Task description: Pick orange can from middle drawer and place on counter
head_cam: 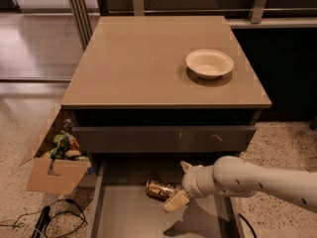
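Terrazzo floor around a dark cabinet; its tan bench (148, 58) carries a white bowl (209, 63) toward the right side. Below, we note the drawer (129, 217) standing open, with the can (159, 189) on its side on the grey floor, near the back. Pincer (180, 184) sits inside the drawer just right of the can, fingers spread, gripping nothing. Cardboard box (52, 172) of clutter stands left of the cabinet.

The gripper (180, 184), fingers spread, crowded the orange can (159, 189) from 3 o'clock in the middle drawer (129, 217). Drawer floor lay free toward 6 and 9 o'clock. On the bench (143, 58), 1 white bowl (209, 63) blocked 2 o'clock.
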`<state>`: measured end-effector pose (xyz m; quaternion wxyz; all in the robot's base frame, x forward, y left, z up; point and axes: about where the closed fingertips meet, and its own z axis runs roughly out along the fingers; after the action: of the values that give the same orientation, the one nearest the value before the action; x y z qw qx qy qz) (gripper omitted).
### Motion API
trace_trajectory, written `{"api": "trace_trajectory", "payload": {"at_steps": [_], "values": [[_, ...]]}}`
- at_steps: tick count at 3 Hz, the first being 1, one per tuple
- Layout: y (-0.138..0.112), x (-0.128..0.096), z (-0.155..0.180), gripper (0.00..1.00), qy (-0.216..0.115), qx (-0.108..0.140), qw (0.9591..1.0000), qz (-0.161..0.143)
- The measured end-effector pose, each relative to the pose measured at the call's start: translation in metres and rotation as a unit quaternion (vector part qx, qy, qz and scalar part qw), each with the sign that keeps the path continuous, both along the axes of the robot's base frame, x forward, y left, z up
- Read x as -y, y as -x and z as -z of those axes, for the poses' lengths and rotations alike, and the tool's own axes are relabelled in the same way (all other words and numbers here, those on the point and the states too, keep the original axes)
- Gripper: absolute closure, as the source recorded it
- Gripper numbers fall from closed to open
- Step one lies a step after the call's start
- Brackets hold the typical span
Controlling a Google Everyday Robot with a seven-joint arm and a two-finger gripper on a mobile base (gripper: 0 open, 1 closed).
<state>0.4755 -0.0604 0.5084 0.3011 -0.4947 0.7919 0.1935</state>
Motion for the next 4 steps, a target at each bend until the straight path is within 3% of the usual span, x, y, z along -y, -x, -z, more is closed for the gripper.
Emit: {"api": "trace_trajectory", "payload": {"at_steps": [2,4], "values": [[-0.019,-0.017,0.065,0.0,-0.027,0.003,0.9995,0.018],[-0.036,-0.037,0.112,0.0,-0.024,-0.006,0.9994,0.023]]}}
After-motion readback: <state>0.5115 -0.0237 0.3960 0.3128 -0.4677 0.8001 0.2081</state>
